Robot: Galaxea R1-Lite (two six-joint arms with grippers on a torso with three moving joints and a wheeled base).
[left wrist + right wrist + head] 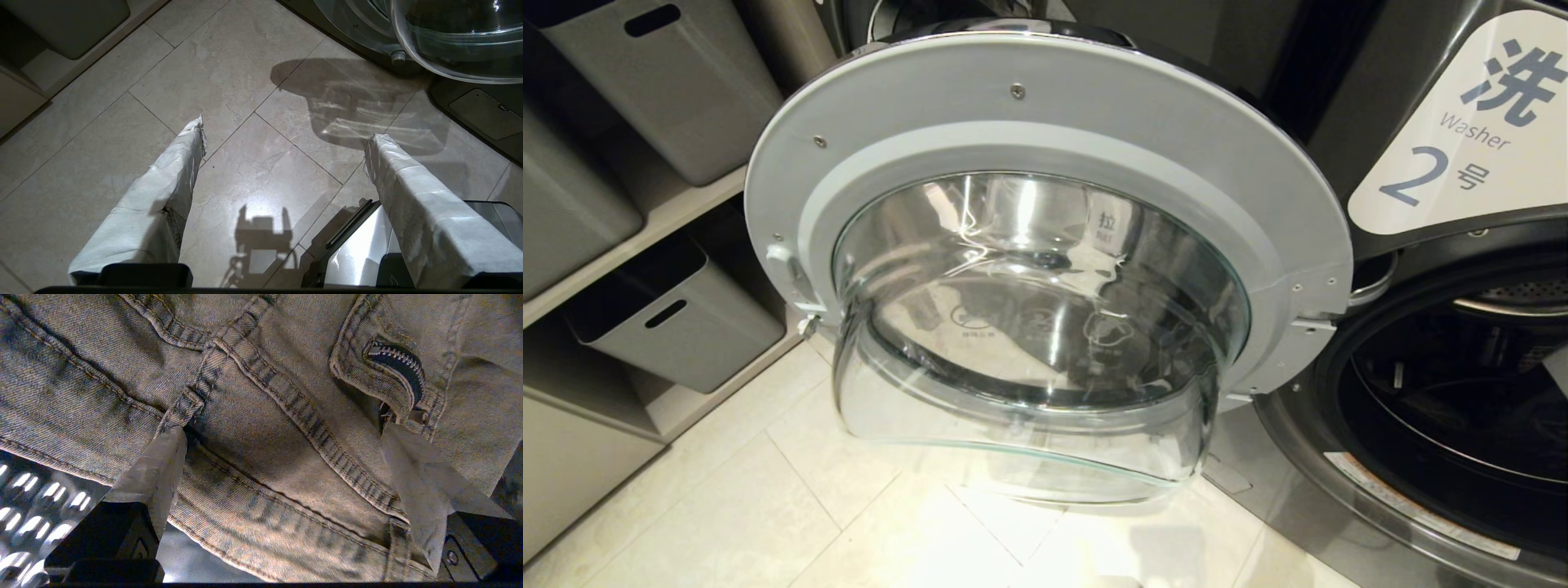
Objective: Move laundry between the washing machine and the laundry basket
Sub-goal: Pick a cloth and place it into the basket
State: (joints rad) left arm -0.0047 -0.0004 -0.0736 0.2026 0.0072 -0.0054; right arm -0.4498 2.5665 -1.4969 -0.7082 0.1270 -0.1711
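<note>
Denim jeans [261, 428] filled my right wrist view, the right gripper [282, 449] spread wide with its fingertips [163, 465] against the fabric, nothing clamped. My left gripper [284, 134] hung wide open and empty over the floor tiles [245, 81]. Beyond, the washer door [1045, 269] stood open beside the drum opening [1462, 408].

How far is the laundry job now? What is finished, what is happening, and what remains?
Done: the washer door stands open, showing the dark drum opening. In hand: the right claw is open right at the denim garment, by the perforated drum wall, not gripped. The left claw hangs open over the floor tiles. Left: grasping the denim and moving it; grey bins stand on the shelves.
</note>
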